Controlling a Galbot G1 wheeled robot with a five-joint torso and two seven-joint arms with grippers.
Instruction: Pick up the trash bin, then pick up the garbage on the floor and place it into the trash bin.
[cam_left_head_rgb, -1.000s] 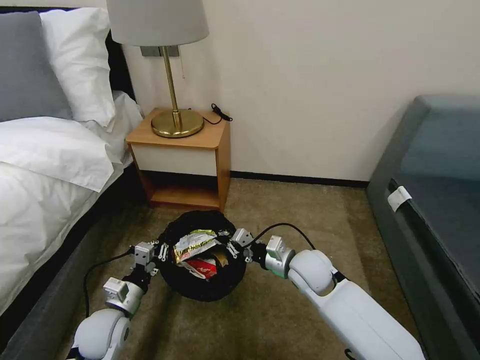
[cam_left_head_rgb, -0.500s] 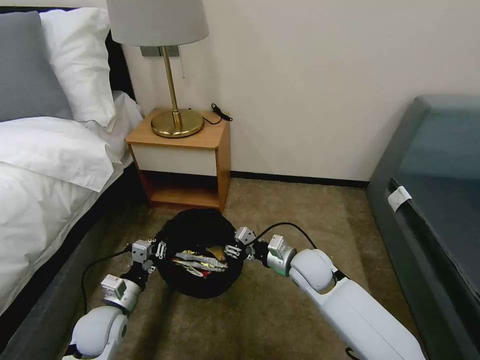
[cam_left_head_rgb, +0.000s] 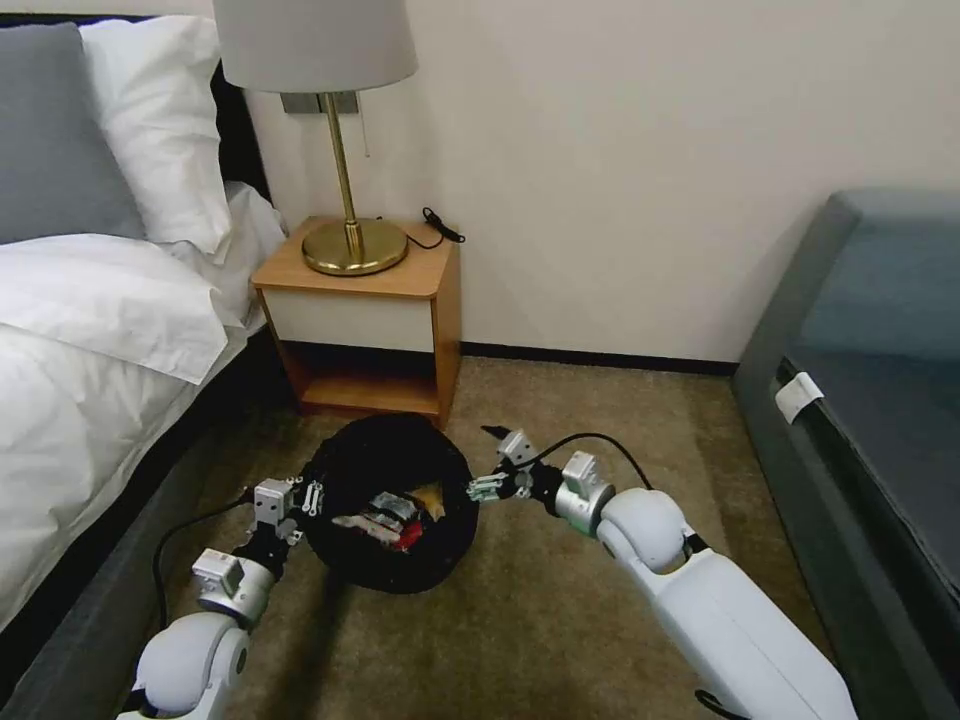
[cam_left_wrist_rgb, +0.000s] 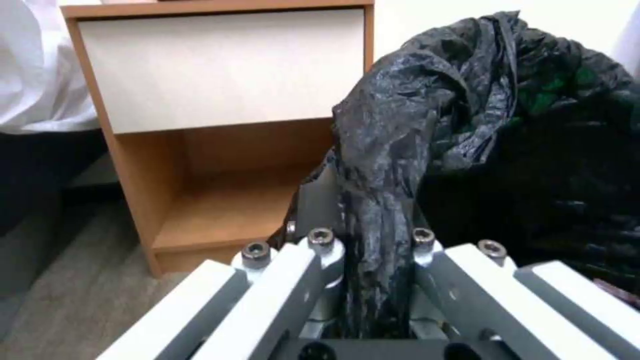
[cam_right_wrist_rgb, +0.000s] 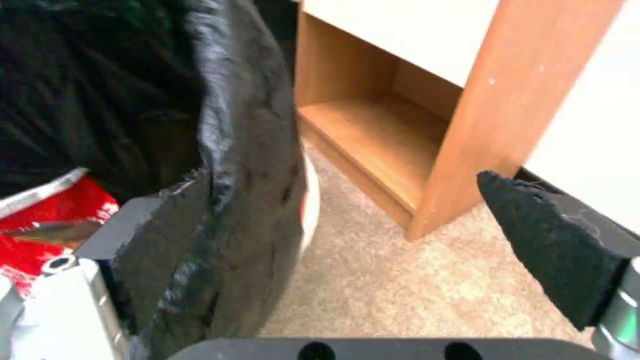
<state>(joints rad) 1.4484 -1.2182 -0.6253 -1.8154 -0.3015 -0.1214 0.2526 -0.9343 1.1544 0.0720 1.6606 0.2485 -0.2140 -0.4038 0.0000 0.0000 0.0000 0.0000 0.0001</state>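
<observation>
The trash bin (cam_left_head_rgb: 390, 520), draped in its crinkly black bag, stands on the beige carpet (cam_left_head_rgb: 560, 620) just in front of the wooden nightstand (cam_left_head_rgb: 365, 320), between the bed (cam_left_head_rgb: 90, 380) on the robot's left and a grey sofa (cam_left_head_rgb: 870, 400) on its right. Inside the bin lies the garbage (cam_left_head_rgb: 390, 512): a red-and-white piece, a silvery wrapper and a bit of brown paper show at the opening, jumbled together. The left hand (cam_left_head_rgb: 312, 497) is at the bin's left rim, pressed together on a bunched fold of the black bag; in the left wrist view that fold runs down between the fingers (cam_left_wrist_rgb: 313, 220) of the left hand (cam_left_wrist_rgb: 373, 235), gathered into a tight strip, with the bulk of the bin (cam_left_wrist_rgb: 533, 125) rising beside it and the nightstand (cam_left_wrist_rgb: 220, 100) behind. The right hand (cam_left_head_rgb: 493, 462) sits at the bin's right rim with its fingers spread wide. In the right wrist view one dark pad (cam_right_wrist_rgb: 167, 235) of the right hand (cam_right_wrist_rgb: 360, 245) lies against the inner face of the bag at the rim of the bin (cam_right_wrist_rgb: 247, 150), while the other pad stands well apart outside over bare carpet (cam_right_wrist_rgb: 373, 290), pinching nothing. Red litter (cam_right_wrist_rgb: 40, 225) shows inside the bin beside the inner finger. A brass lamp (cam_left_head_rgb: 345, 210) with a pale shade stands on the nightstand.
</observation>
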